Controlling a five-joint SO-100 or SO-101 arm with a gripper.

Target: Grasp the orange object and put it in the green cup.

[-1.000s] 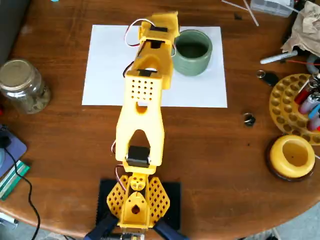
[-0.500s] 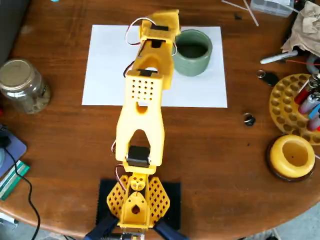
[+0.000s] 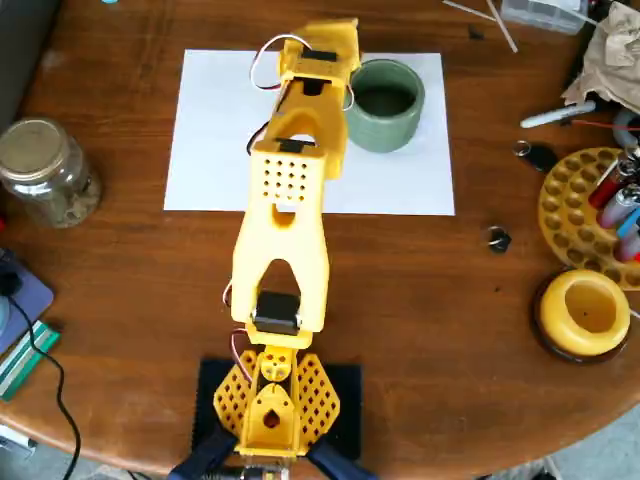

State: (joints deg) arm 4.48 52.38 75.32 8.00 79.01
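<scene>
The sage-green cup (image 3: pixel 385 103) stands upright on the white paper sheet (image 3: pixel 215 130), at its far right part. My yellow arm reaches from the base at the table's near edge up across the paper. Its gripper (image 3: pixel 330 40) is at the paper's far edge, just left of the cup and close beside its rim. The wrist and motor housing cover the fingers from above, so the jaws do not show. No orange object is in view; it is hidden or out of sight.
A glass jar (image 3: pixel 45 170) stands at the left. A round yellow holder on a dark base (image 3: pixel 585 312) and a yellow perforated rack with pens (image 3: pixel 585 205) are at the right. Small dark bits (image 3: pixel 498 239) and a marker (image 3: pixel 555 117) lie right of the paper.
</scene>
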